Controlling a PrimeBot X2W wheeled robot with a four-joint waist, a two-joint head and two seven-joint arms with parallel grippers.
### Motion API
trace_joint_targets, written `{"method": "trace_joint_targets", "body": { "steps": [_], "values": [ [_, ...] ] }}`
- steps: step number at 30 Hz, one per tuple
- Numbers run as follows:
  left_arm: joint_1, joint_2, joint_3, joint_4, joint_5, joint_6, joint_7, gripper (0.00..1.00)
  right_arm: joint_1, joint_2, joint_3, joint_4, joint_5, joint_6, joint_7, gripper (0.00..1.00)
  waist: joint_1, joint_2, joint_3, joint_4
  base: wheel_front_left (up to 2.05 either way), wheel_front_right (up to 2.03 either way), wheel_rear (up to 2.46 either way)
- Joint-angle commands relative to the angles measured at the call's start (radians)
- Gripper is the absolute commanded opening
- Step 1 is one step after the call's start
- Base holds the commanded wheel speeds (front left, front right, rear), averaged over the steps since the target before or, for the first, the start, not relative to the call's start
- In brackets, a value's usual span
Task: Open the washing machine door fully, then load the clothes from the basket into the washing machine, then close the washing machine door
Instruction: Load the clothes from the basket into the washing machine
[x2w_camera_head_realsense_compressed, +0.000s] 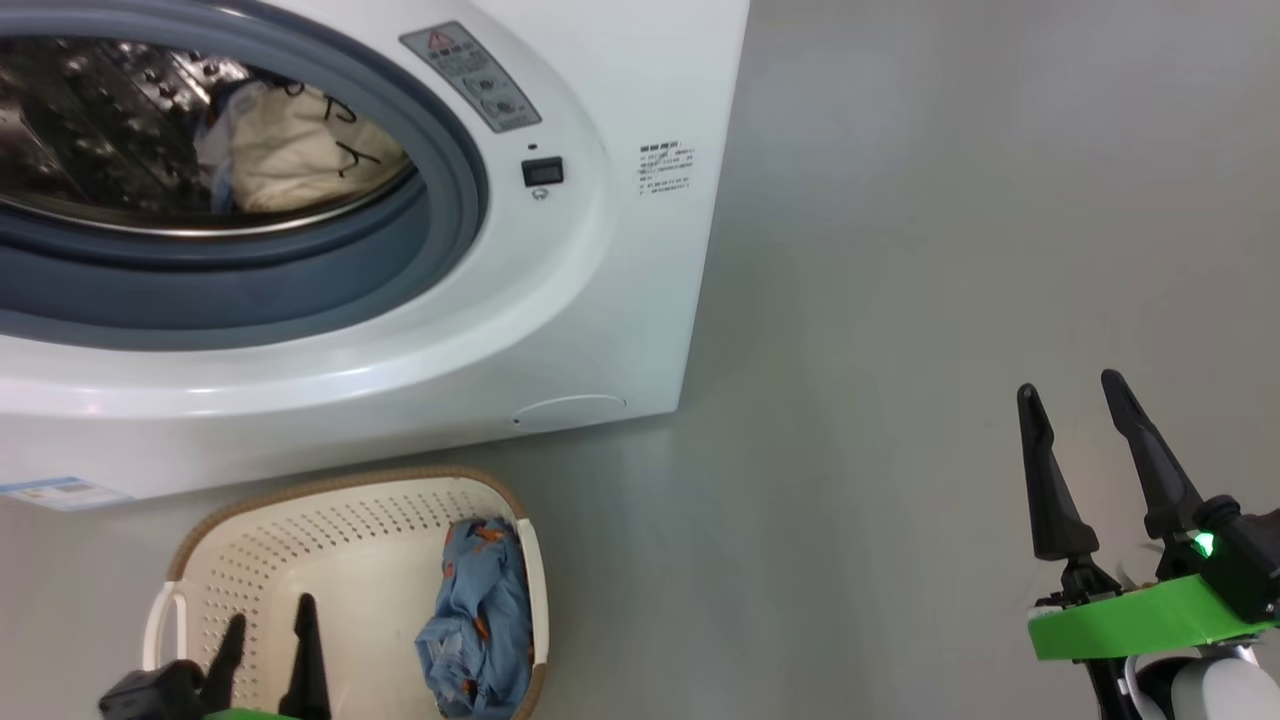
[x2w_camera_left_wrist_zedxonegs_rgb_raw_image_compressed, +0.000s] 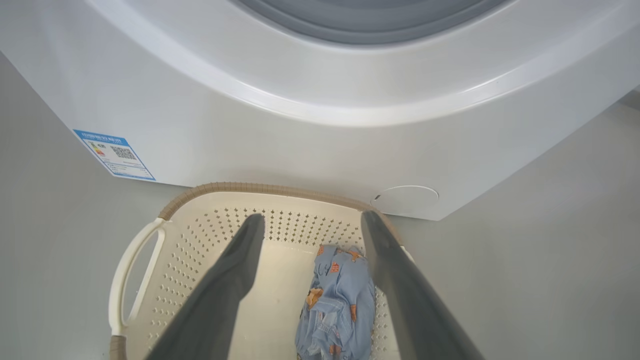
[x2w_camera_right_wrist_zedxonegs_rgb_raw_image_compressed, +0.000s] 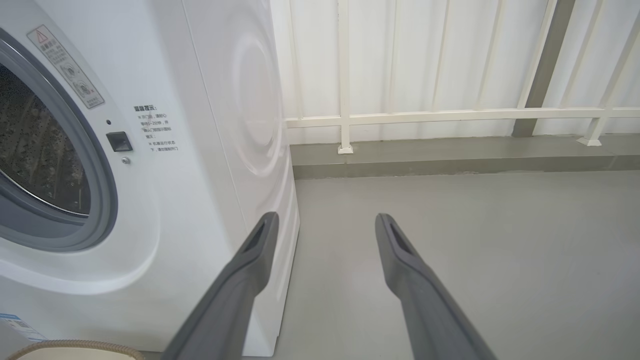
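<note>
Head view: left jaws are held spread over the basket, where a blue garment is seen (right jaws likewise spread, holding nothing).

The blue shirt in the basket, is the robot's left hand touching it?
Apart. The head view shows bare floor of the basket between the open left gripper and the blue garment.
</note>
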Motion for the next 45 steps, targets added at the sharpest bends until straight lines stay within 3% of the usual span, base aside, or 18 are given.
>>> {"method": "trace_joint_targets", "body": {
  "steps": [1, 10, 23, 33, 45],
  "values": [
    [-0.032, 0.014, 0.014, 0.015, -0.021, -0.002, -0.006, 1.0, -0.022, -0.002, 0.023, -0.029, -0.01, 0.008, -0.005, 1.0, 0.0, 0.0, 0.036, -0.005, 0.0, 0.0, 0.0],
    [-0.206, 0.07, -0.171, 0.304, -0.13, -0.002, -0.006, 1.0, -0.099, 0.014, 0.037, -0.046, -0.016, 0.008, -0.005, 1.0, 0.0, 0.0, 0.167, -0.021, 0.0, 0.0, 0.0],
    [-0.465, 0.149, -0.466, 0.535, -0.319, -0.002, -0.003, 1.0, -0.202, 0.025, 0.057, -0.084, -0.031, 0.008, -0.005, 1.0, 0.0, 0.0, 0.374, -0.067, 0.0, 0.0, 0.0],
    [-0.566, 0.224, -0.688, 0.595, -0.491, -0.002, 0.081, 1.0, -0.231, 0.029, 0.078, -0.094, -0.039, 0.008, -0.005, 1.0, 0.0, 0.0, 0.437, -0.086, 0.0, 0.0, 0.0],
    [-0.627, 0.318, -0.897, 0.52, -0.688, -0.002, 0.133, 1.0, -0.237, 0.031, 0.1, -0.117, -0.045, 0.008, -0.005, 1.0, 0.0, 0.0, 0.506, -0.128, 0.0, 0.0, 0.0]
  ]
}}
